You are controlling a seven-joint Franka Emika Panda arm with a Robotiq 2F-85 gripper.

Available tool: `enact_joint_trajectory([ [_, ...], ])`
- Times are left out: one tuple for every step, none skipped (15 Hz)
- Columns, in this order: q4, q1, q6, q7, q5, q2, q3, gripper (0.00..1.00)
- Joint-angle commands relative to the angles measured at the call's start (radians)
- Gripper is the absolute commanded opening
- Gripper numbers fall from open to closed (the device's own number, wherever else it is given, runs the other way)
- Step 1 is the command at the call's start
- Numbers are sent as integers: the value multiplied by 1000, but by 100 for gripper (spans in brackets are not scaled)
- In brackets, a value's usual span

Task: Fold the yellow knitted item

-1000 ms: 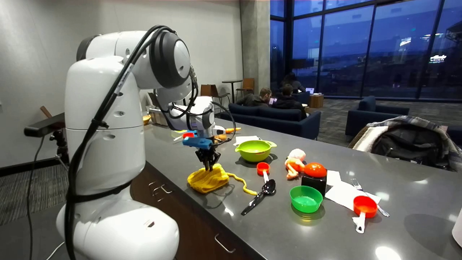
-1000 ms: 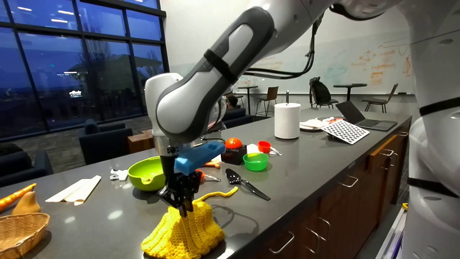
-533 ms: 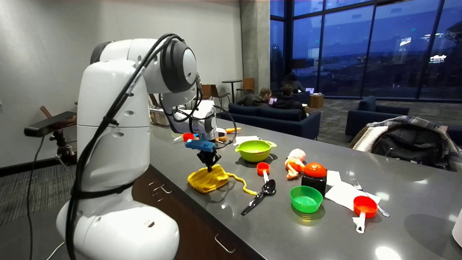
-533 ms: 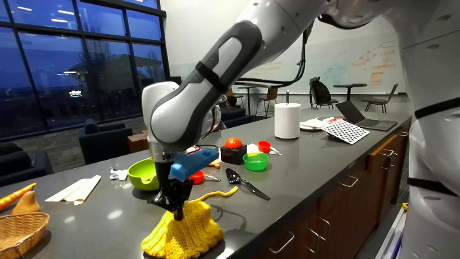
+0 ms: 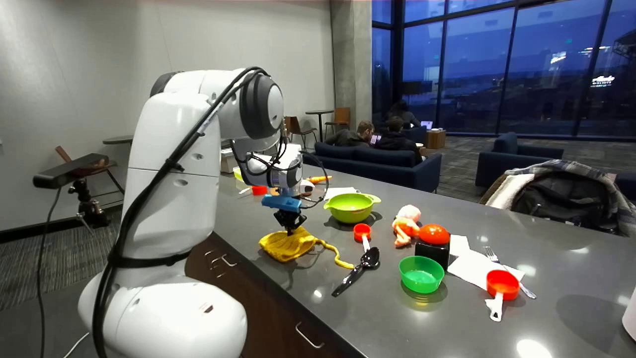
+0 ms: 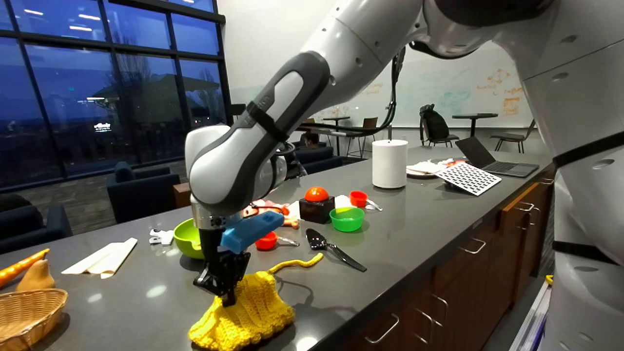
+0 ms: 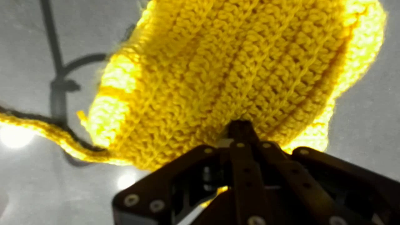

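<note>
The yellow knitted item (image 5: 286, 247) lies bunched on the dark counter near its front edge, standing up in a soft hump in an exterior view (image 6: 248, 317). A yellow cord (image 5: 337, 254) trails from one corner. It fills most of the wrist view (image 7: 218, 72), with ribbed rows and one edge turned up at the right. My gripper (image 5: 290, 232) points down, its fingers together, the tips touching the item's upper surface. In the wrist view the gripper (image 7: 240, 125) shows no fabric between its fingers; the very tips sink into the knit and are partly hidden.
A lime-green bowl (image 5: 350, 209) stands behind the item. A red measuring cup (image 5: 362, 232), a black spoon (image 5: 357, 272), a green cup (image 5: 421, 278) and a black box with an orange dome (image 5: 433, 251) lie to one side. A wicker basket (image 6: 29, 314) stands on another side.
My gripper has moved across the item, leftward in one view and slightly right in another. Its fingers look closer together. The item has shifted slightly and its hump has changed shape.
</note>
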Motion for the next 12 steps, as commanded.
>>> enact_joint_trajectory([
  [89, -1, -26, -53, 14, 59, 5, 0],
  [113, 1, -33, -66, 11, 74, 5, 0],
  [139, 3, -39, -74, 9, 90, 4, 0],
  [168, 5, -48, -86, 6, 106, 4, 0],
  [194, 7, -53, -96, 5, 121, 4, 0],
  [219, 9, -58, -106, 4, 135, 4, 0],
  [247, 11, -66, -117, 3, 150, 3, 0],
  [273, 14, -73, -125, 2, 164, 3, 0],
  [303, 17, -82, -136, -1, 181, 1, 0],
  [334, 20, -92, -145, -3, 199, 0, 0],
  [363, 24, -102, -155, -6, 216, -1, 0],
  [387, 26, -108, -161, -6, 229, -2, 0],
])
